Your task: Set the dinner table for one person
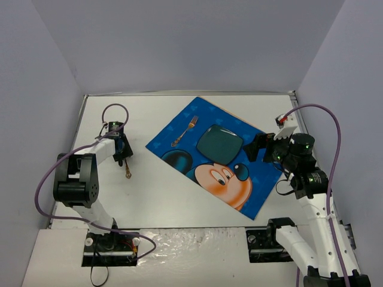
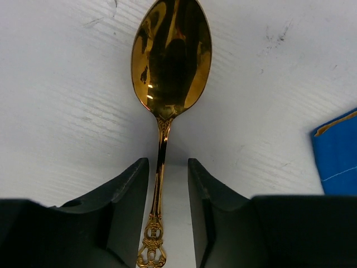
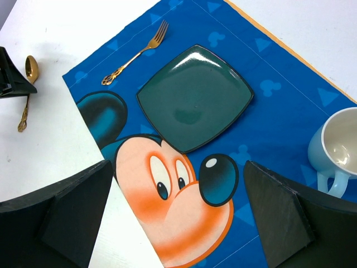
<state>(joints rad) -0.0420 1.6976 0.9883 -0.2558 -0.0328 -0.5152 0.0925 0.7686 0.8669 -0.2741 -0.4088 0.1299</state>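
Lying on the dinner table (image 1: 155,191) left of the placemat (image 3: 268,111), the gold spoon (image 2: 170,61) is straddled at its handle, unclamped, by parted left gripper (image 2: 167,164) fingers; right gripper (image 3: 177,167) is held spread wide above the placemat's right end.

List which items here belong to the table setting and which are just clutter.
For the job:
- gold spoon, on the bare dinner table
- gold fork, green square plate and pale blue mug, all on the Mickey placemat

Just lying about:
- no loose clutter visible; only the arms' purple cables
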